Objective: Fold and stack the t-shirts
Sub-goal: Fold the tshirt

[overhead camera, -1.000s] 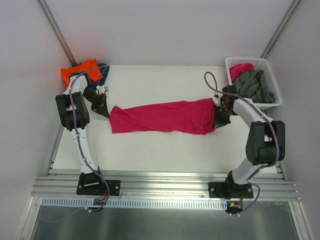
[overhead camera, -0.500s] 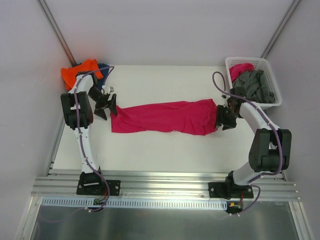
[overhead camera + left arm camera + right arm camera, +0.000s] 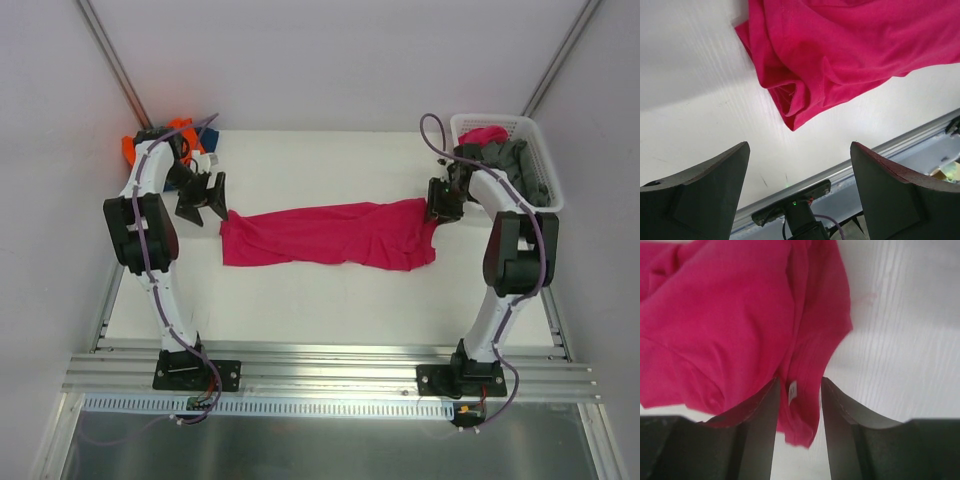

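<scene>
A large magenta t-shirt (image 3: 330,235) lies bunched in a long strip across the middle of the white table. My left gripper (image 3: 203,195) hovers just off its left end, jaws wide open with nothing between them (image 3: 799,145); the shirt's crumpled end (image 3: 840,50) lies beyond the fingertips. My right gripper (image 3: 441,203) is over the shirt's right end. Its jaws (image 3: 800,380) stand partly open, and the shirt's hem (image 3: 715,315) with a white label shows in the gap. An orange t-shirt (image 3: 133,150) sits at the far left corner, half hidden by the left arm.
A white lattice basket (image 3: 520,120) at the far right corner holds grey shirts (image 3: 515,165) and a pink one (image 3: 482,135). A metal rail (image 3: 320,378) with both arm bases runs along the near edge. Walls close in on the left, right and back.
The left gripper has opened and let go of the magenta shirt's end; the right is partly open and closing again on the hem. The left has risen and the right has drawn back toward the far side, and the shirt now lies slack on the table.
</scene>
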Available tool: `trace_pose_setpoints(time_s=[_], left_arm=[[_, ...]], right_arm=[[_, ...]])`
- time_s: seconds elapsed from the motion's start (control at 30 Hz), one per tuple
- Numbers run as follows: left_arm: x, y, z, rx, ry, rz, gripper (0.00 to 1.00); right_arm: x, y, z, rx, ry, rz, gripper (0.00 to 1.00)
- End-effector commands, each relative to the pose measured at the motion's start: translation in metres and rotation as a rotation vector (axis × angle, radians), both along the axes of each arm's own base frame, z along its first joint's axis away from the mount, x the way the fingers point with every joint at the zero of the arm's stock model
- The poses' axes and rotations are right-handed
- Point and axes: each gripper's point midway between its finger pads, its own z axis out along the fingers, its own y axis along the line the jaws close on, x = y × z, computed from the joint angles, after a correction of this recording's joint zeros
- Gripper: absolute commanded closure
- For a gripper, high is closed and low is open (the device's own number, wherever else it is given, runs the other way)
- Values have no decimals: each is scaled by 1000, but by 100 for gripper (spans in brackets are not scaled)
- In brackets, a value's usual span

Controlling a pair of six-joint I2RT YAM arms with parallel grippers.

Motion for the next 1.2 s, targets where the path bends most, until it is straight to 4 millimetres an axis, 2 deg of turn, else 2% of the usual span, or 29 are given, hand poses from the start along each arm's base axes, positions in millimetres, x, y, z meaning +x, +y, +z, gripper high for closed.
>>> trace_pose_setpoints(time_s=[0.0, 0.07, 0.1, 0.13, 0.17, 0.2, 0.3, 0.47, 0.6, 0.63, 0.7, 0.73, 0.9, 0.97, 1.1, 1.13, 1.17], left_arm=[[4, 12, 28, 73, -102, 9, 18], [11, 14, 39, 87, -146, 12, 18], [13, 15, 45, 95, -171, 13, 18], [15, 16, 47, 104, -180, 14, 18], [16, 15, 50, 110, -189, 13, 18], [15, 14, 54, 110, -202, 11, 18], [14, 11, 59, 112, -217, 2, 19], [10, 0, 51, 118, -193, -29, 19], [8, -13, 43, 109, -170, -66, 19], [9, -15, 42, 110, -170, -70, 19], [11, -17, 36, 102, -154, -77, 20], [11, -16, 31, 107, -141, -79, 20], [15, -9, -3, 114, -57, -69, 25], [17, -9, -16, 112, -26, -71, 25], [19, -11, -33, 85, 18, -70, 26], [24, -12, -33, 78, 8, -72, 30], [26, -12, -41, 78, 24, -76, 31]], right_arm=[[34, 6, 4, 21, -45, 12, 59], [52, 6, 7, 18, -69, 19, 60], [57, 6, -3, 14, -51, 22, 60], [61, 7, -5, 12, -54, 23, 60], [71, 6, 1, 10, -78, 25, 60], [73, 9, -8, 9, -61, 30, 60], [84, 16, -8, 13, -77, 46, 61], [90, 35, -15, 29, -69, 80, 62], [91, 48, -22, 46, -57, 112, 74], [91, 49, -24, 44, -55, 119, 81], [91, 53, -22, 48, -58, 128, 89], [90, 53, -21, 46, -58, 131, 99], [82, 51, -6, 49, -72, 125, 100], [75, 49, -6, 54, -63, 118, 99], [66, 45, 4, 61, -73, 107, 99], [65, 45, 5, 58, -77, 109, 99], [62, 45, 3, 58, -68, 109, 99]])
